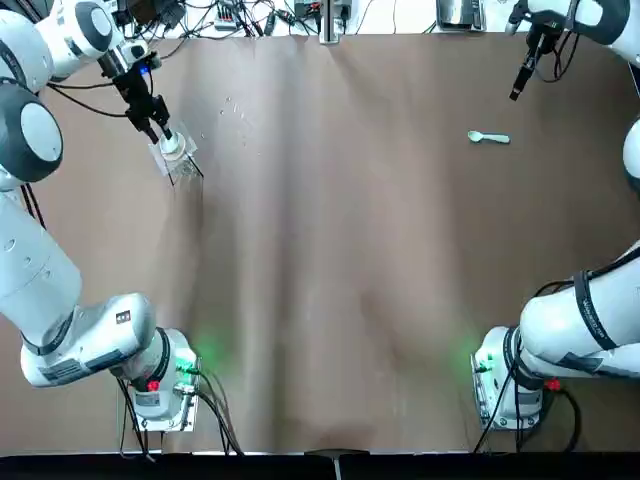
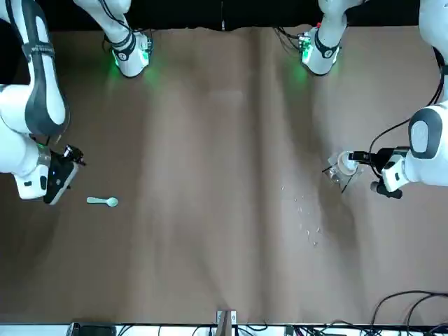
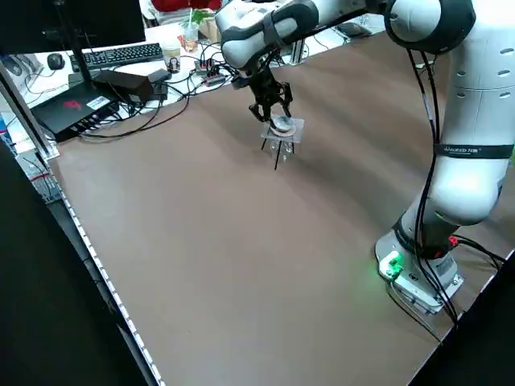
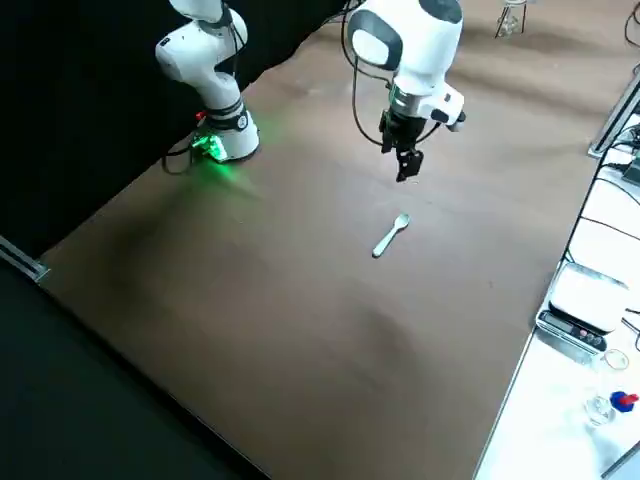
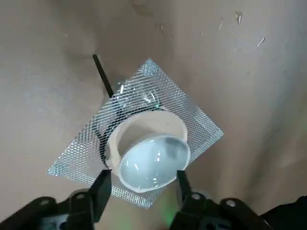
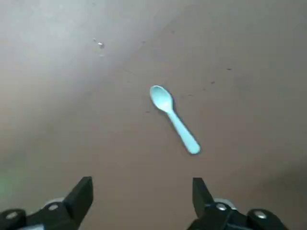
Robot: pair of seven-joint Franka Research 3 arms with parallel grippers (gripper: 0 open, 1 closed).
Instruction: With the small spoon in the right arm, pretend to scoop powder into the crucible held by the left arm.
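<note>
A small white crucible [image 5: 146,155] rests on a square wire mesh stand [image 5: 192,120] at the table's far left, also seen as the crucible [image 1: 173,145]. My left gripper [image 1: 160,130] reaches down on it, and its fingers [image 5: 102,188] press the cup's two sides, so it is shut on the crucible. A pale blue small spoon [image 1: 488,137] lies flat on the brown table at the far right. My right gripper [image 1: 520,80] hangs open above and just beyond the spoon [image 6: 173,119], touching nothing.
Small white specks [image 1: 235,110] dot the table near the mesh stand. Cables and electronics [image 1: 240,15] line the far edge. A desk with a scale [image 4: 585,300] stands beyond the right side. The arm bases [image 1: 160,385] sit at the near edge.
</note>
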